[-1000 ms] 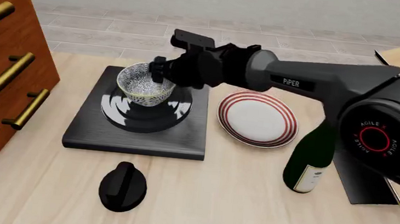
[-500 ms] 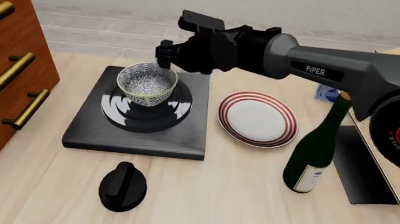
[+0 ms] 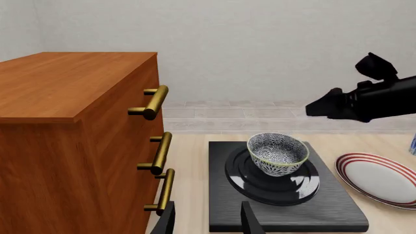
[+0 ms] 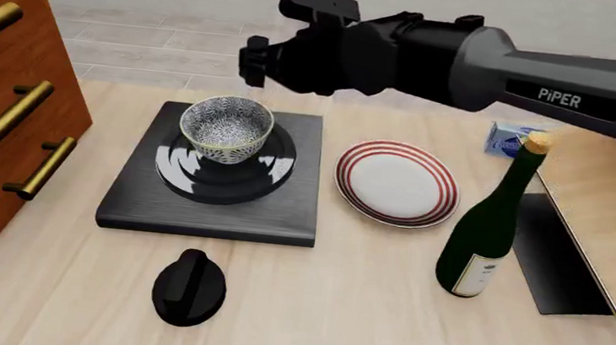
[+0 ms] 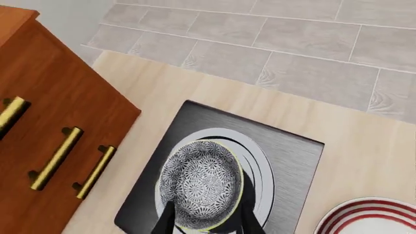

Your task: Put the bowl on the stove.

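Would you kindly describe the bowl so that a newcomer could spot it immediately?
Find the wooden drawer chest at the table's left; beside it lies a square black stove. The bowl sits on the stove's ringed centre: deep, round, grey-and-white floral with a yellowish rim, unlike the flat red-ringed plate nearby.

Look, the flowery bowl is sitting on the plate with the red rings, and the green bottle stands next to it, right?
Not quite. The bowl sits on the black stove, not on the plate, which lies bare beside the stove. The front view shows this. The bottle does stand next to the plate.
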Motion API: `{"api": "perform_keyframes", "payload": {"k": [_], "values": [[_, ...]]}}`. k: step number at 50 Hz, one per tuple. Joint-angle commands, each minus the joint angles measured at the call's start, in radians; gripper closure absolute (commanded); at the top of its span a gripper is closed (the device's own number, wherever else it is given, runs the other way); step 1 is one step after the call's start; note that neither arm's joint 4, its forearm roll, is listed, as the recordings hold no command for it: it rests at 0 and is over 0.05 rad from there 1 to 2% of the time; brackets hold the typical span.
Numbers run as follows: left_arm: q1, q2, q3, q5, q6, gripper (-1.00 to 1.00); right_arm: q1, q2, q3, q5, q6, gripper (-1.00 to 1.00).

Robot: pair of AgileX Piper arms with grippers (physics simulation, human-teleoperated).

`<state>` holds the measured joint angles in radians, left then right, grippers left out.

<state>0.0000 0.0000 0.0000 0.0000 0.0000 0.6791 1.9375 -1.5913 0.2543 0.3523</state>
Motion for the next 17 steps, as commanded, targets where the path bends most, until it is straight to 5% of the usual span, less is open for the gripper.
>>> {"api": "perform_keyframes", "payload": {"k": [1,17], "values": [[0.000,0.000,0.000,0.000,0.000,-1.00,0.016,-0.097,0.080,-0.026,-0.017,-1.00],[0.000,0.000,0.000,0.000,0.000,-1.00,0.057,-0.253,0.209,-0.075,-0.010,-1.00]]}}
